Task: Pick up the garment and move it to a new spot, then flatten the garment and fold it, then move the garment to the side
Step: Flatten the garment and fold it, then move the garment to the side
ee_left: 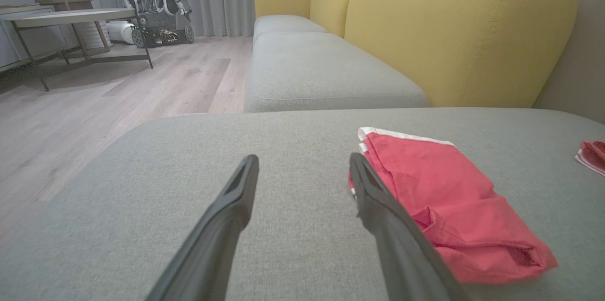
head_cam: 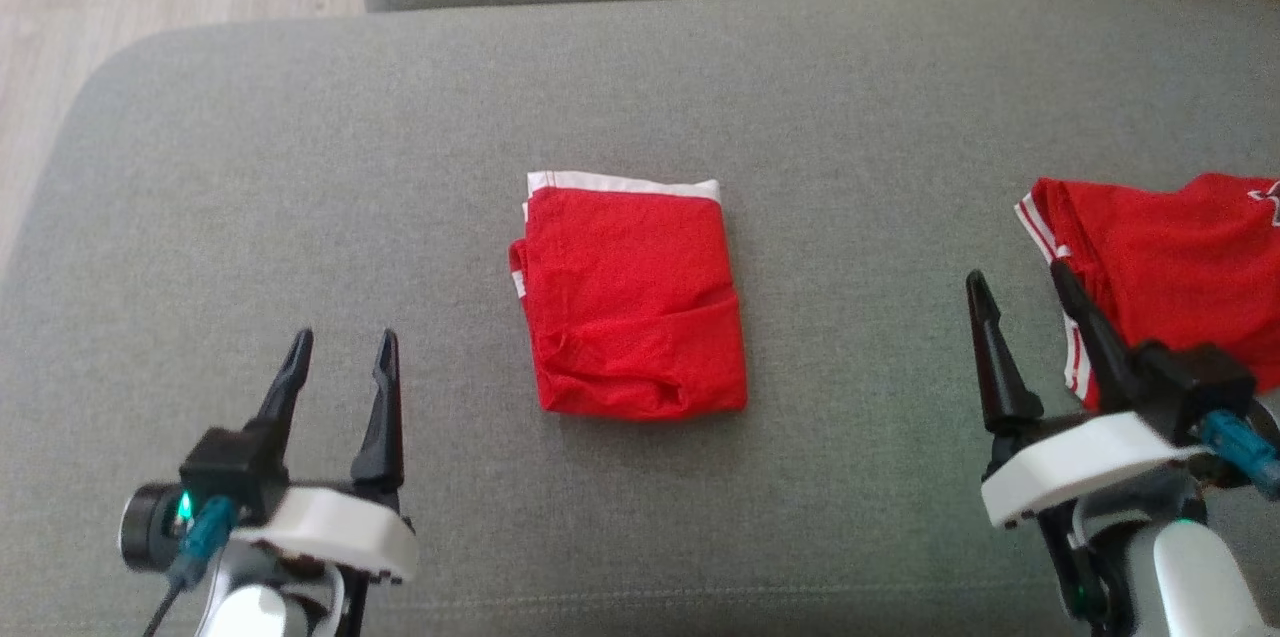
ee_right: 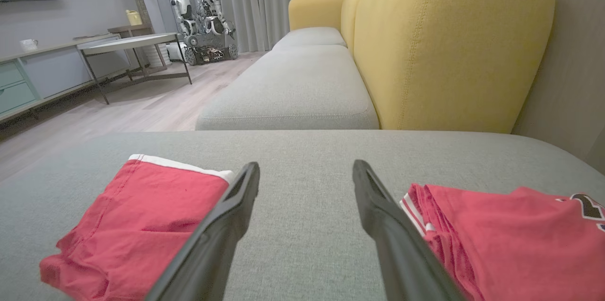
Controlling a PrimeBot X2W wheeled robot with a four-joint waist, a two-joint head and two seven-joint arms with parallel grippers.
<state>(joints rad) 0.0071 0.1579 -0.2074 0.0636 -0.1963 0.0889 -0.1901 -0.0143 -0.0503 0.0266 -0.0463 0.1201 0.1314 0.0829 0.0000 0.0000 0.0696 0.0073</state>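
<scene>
Garment (head_cam: 630, 302), red with a white band along one edge, is lying folded into a compact rectangle in the middle of the grey cushion (head_cam: 300, 167), with nothing touching it. Left end effector (head_cam: 344, 342) is hovering near it on its left, fingers spread wide and gripping nothing. Right end effector (head_cam: 1018, 275) is hanging well off to its right, likewise gaping and empty. One of its fingers is overlapping the striped edge of a second red garment (head_cam: 1170, 267); whether it is touching that cloth I cannot tell.
</scene>
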